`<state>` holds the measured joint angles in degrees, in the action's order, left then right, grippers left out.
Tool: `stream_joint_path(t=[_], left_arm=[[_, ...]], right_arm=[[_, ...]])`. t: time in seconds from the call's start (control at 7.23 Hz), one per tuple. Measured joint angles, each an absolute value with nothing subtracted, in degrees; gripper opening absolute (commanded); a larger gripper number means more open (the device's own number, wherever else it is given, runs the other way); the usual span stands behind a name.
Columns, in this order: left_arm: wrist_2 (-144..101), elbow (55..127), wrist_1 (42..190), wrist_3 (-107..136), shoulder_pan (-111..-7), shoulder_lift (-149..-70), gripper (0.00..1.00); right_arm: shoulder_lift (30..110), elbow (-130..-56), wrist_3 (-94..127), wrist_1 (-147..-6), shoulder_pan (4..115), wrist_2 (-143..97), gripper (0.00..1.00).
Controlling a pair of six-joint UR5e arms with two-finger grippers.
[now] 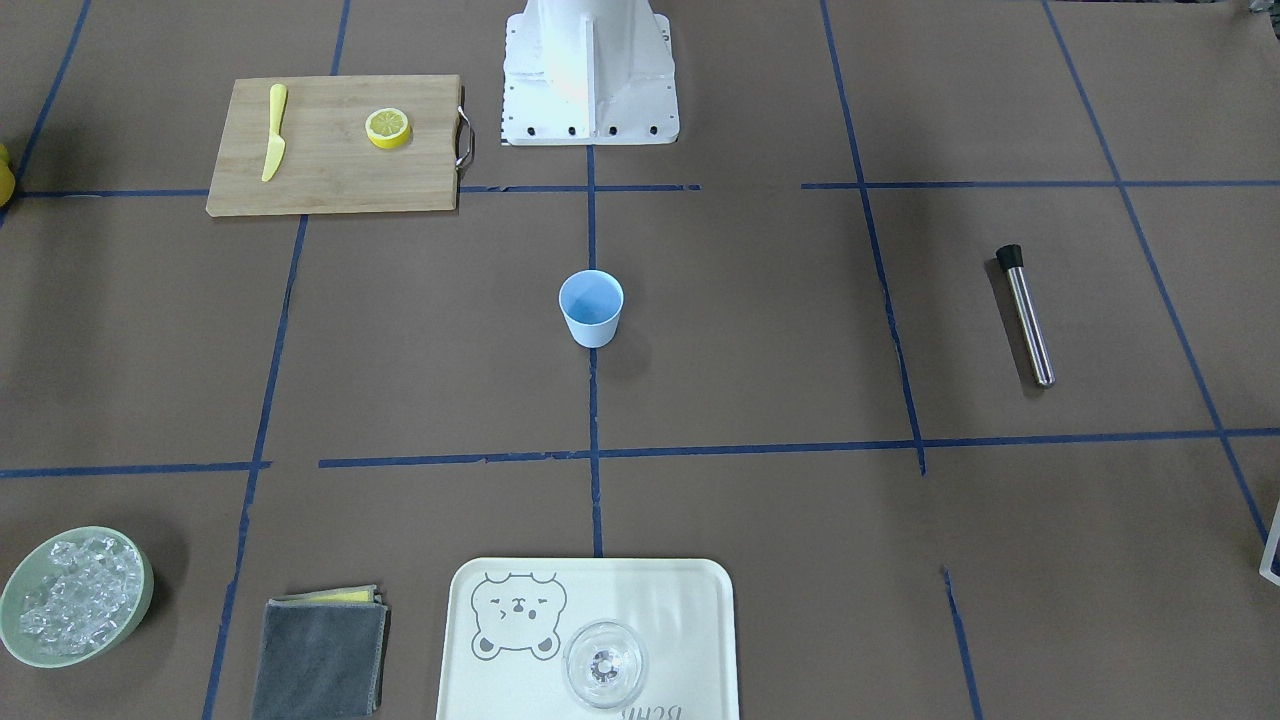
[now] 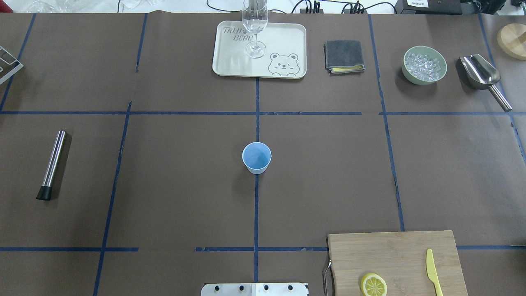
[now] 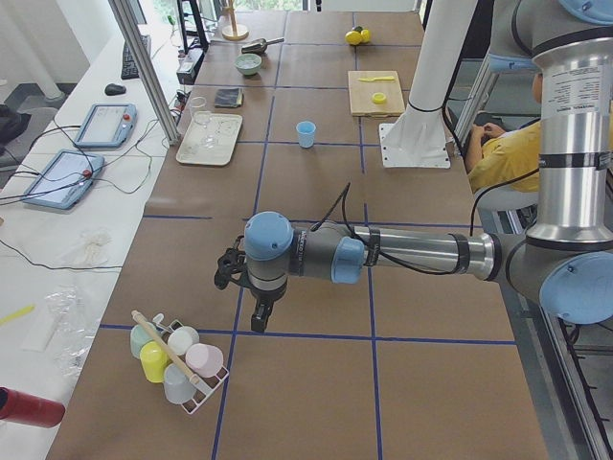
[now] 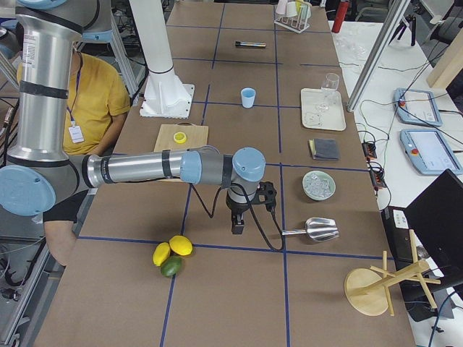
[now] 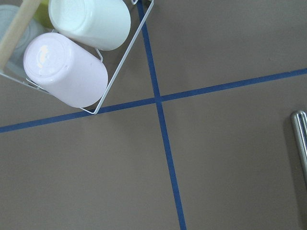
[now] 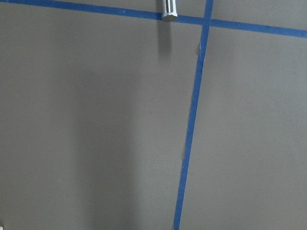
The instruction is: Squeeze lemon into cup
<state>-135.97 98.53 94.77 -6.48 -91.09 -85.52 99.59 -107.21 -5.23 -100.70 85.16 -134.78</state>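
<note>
The lemon slice (image 1: 388, 127) lies face up on a wooden cutting board (image 1: 330, 190) near the robot's base, on its right side; it also shows in the overhead view (image 2: 374, 285). The light-blue cup (image 1: 591, 307) stands upright and empty at the table's middle (image 2: 257, 157). Neither gripper shows in the front or overhead views. The left gripper (image 3: 261, 321) hangs over the table's far left end, beside a cup rack. The right gripper (image 4: 236, 228) hangs over the far right end. I cannot tell whether either is open or shut.
A yellow knife (image 1: 273, 132) lies on the board. A steel muddler (image 2: 51, 164) lies at the left. A tray (image 2: 230, 61) holds a clear glass (image 2: 255, 24). A grey cloth (image 2: 344, 56), an ice bowl (image 2: 424, 65) and a scoop (image 2: 483, 76) are at the far right.
</note>
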Motion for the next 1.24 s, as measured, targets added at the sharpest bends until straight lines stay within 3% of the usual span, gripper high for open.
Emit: stream_joint_path(t=[0.55, 0.97, 1.24], left_arm=[[-136.2, 101.2, 93.8, -5.8, -91.1, -84.6, 1.0], [-136.7, 101.7, 95.8, -6.3, -90.9, -84.5, 1.0], [-137.6, 102.0, 96.4, -6.3, -90.9, -84.1, 1.0]], right_arm=[[100.0, -108.6, -5.3, -100.4, 85.2, -135.1, 1.0], [101.4, -114.0, -3.1, -97.7, 82.9, -139.6, 1.0], [102.9, -118.9, 7.9, -91.7, 75.8, -141.1, 1.0]])
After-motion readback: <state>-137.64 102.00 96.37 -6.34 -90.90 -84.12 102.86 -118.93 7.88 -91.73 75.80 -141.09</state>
